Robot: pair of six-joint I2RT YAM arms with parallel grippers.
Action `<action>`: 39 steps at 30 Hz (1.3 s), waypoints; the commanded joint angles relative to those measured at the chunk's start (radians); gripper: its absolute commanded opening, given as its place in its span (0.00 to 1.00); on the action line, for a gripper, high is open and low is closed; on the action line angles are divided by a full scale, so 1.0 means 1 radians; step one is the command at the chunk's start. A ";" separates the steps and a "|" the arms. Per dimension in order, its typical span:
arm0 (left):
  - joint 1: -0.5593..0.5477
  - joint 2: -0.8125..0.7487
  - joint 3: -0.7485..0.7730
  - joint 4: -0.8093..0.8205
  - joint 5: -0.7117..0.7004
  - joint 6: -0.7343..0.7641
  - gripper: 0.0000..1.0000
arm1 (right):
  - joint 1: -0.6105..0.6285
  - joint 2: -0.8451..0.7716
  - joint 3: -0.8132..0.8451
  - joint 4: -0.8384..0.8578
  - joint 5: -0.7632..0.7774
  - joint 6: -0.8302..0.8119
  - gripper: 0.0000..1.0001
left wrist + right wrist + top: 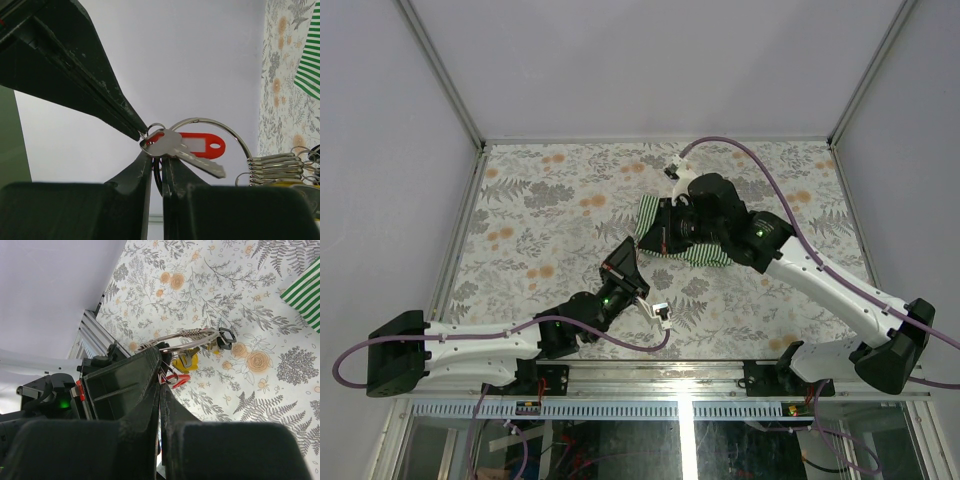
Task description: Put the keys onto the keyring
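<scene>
My left gripper (pixel 157 159) is shut on the thin silver keyring (pixel 215 126), which it holds up off the table. A silver key with a red tag (pixel 200 145) hangs at its tips. Several small rings (pixel 272 162) are bunched on the keyring's right. My right gripper (pixel 162 384) is shut on the small wire loop of the red-tagged key (pixel 178 379), tip to tip with the left gripper (pixel 120 385). Yellow (pixel 184 363) and black (pixel 226 336) tags hang from the keyring (pixel 185 336). In the top view both grippers (pixel 628 262) (pixel 658 240) meet at mid-table.
A green-and-white striped cloth (pixel 708 252) lies on the flowered table cover (pixel 540 220) under the right wrist; it also shows in the wrist views (pixel 310 65) (pixel 305 295). Metal frame rails (pixel 455 245) edge the table. Purple cables loop near both arms.
</scene>
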 commanded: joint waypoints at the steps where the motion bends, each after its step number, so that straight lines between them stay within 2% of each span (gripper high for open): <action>1: 0.001 0.000 0.033 0.031 -0.014 0.021 0.00 | 0.004 0.008 0.058 0.026 0.044 0.003 0.00; 19: 0.002 0.002 0.031 0.029 -0.015 0.021 0.00 | 0.011 0.060 0.105 -0.049 0.042 -0.019 0.00; 39: 0.011 0.005 0.030 0.035 -0.021 0.027 0.00 | 0.020 0.064 0.116 -0.120 0.146 -0.026 0.00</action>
